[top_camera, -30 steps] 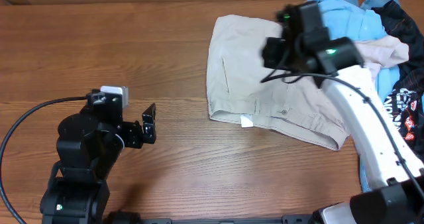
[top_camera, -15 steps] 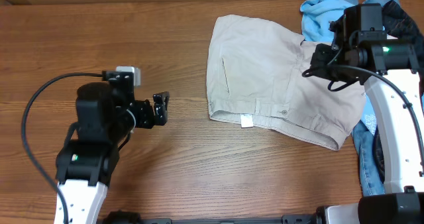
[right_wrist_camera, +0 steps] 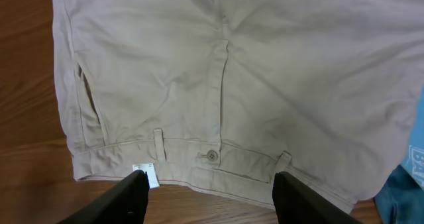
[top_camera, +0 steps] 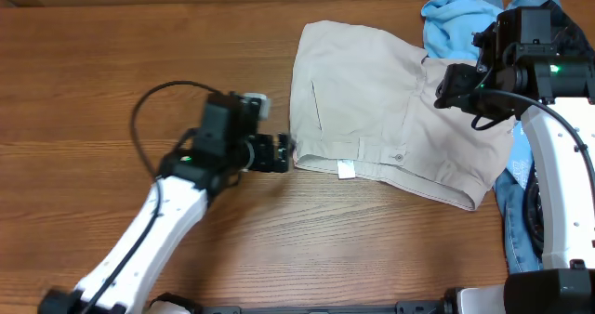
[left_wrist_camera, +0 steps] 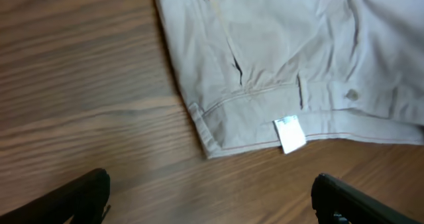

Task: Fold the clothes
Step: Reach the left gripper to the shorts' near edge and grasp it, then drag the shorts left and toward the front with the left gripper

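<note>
My left tool (top_camera: 282,153), spread wide, had reached the waistband corner of the shorts (top_camera: 372,119), flat at upper centre-right; my right tool (top_camera: 454,86) had just opened above them, so folding could start.

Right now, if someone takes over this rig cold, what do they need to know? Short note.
Left tool: open, empty, coming down over the table just off the near left corner of the waistband, close to the white label.
Right tool: open, empty, above the right half of the shorts.
Shorts: spread flat, waistband toward the robot, button fastened; blue T-shirt bunched at their far right corner.
Done: shorts laid out.
Left: every fold; none is visible yet.
</note>
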Controlling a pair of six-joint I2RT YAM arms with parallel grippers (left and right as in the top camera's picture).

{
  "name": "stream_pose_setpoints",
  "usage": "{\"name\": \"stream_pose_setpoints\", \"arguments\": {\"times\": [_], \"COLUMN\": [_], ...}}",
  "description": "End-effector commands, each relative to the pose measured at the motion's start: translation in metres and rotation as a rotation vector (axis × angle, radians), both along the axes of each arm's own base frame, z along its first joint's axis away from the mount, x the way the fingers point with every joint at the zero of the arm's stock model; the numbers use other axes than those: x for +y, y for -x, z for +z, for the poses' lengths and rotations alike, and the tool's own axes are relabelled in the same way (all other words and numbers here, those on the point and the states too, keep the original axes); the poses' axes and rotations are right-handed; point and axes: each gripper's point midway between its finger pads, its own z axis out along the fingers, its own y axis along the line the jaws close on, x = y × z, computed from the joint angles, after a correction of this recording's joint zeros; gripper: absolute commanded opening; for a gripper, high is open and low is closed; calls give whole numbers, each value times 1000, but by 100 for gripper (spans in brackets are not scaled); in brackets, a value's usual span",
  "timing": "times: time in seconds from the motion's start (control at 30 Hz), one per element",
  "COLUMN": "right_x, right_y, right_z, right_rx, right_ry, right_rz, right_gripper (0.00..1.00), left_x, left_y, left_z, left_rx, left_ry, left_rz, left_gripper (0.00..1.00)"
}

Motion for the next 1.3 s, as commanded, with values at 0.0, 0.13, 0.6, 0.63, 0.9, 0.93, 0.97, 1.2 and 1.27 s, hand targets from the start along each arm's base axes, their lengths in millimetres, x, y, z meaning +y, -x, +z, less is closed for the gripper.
{"name": "stream_pose_setpoints", "arguments": {"times": [0.0, 0.13, 0.6, 0.63, 0.9, 0.93, 0.97, 1.2, 1.27], "right_x": [-1, -1, -1, -1, -1, -1, -1, -1, -1], "right_y": [0, 1, 2, 2, 2, 2, 2, 0, 0], "right_z": [15, 15, 14, 14, 14, 14, 14, 15, 15], "right_rx": [-42, -42, -35, -35, -35, -35, -35, -42, -46], "right_ry": [2, 2, 2, 2, 2, 2, 2, 3, 3], "right_rz": [5, 4, 4, 5, 4, 5, 5, 5, 5], "right_gripper": [64, 65, 65, 65, 65, 65, 65, 65, 65], "left_x": [-11, -36, -52, -53, -52, -46, -38, 86, 124], "left_y": [-15, -19, -20, -18, -20, -21, -21, -37, -50], "left_z": [-12, -31, -102, -104, -95, -89, -84, -7, 26], "left_rx": [-43, -17, 213, 223, 205, 197, 191, 73, -12], "left_ry": [-78, -41, 62, 68, 64, 47, 24, -181, -187], "left_rz": [9, -19, 117, 110, 75, 84, 100, 334, 399], "left_gripper": [100, 100, 79, 73, 4, 4, 4, 4, 4]}}
